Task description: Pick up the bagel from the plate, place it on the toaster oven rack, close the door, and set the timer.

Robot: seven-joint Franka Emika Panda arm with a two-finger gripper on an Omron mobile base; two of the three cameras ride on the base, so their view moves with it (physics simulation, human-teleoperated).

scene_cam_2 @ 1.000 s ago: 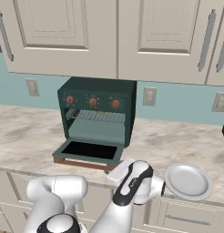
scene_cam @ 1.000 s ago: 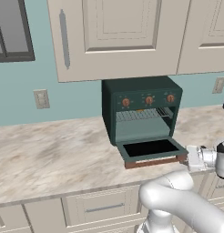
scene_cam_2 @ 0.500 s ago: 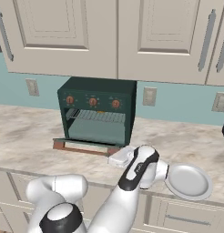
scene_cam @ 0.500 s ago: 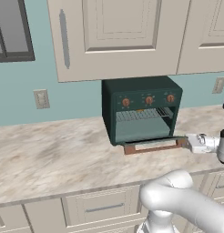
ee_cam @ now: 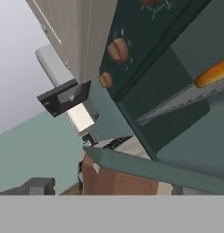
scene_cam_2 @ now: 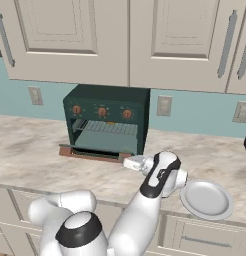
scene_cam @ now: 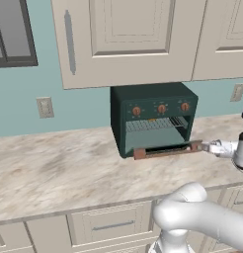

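Closing: door (scene_cam: 165, 149) step, judged; door part-raised, well short of shut.
Tool: (scene_cam_2: 129, 162) jaws spread wide, holding nothing; sat at door's right end by copper handle (scene_cam: 168, 149).
Door vs tool: just ahead & left, touching or nearly, can't tell which.
Bagel: (ee_cam: 213, 73) ahead of tool, inside oven on rack (scene_cam_2: 109, 128).
Plate: (scene_cam_2: 207, 199) bare, behind tool on desk (scene_cam: 54, 163).
Timer: (scene_cam: 185, 106) above & ahead of tool, right-most of 3 knobs.
How: push up under handle, follow door's arc, keep contact till flush w/ oven front.
Risk: pushing at one end may let the tool slip off sideways.
Next: lift to timer, pinch, turn.
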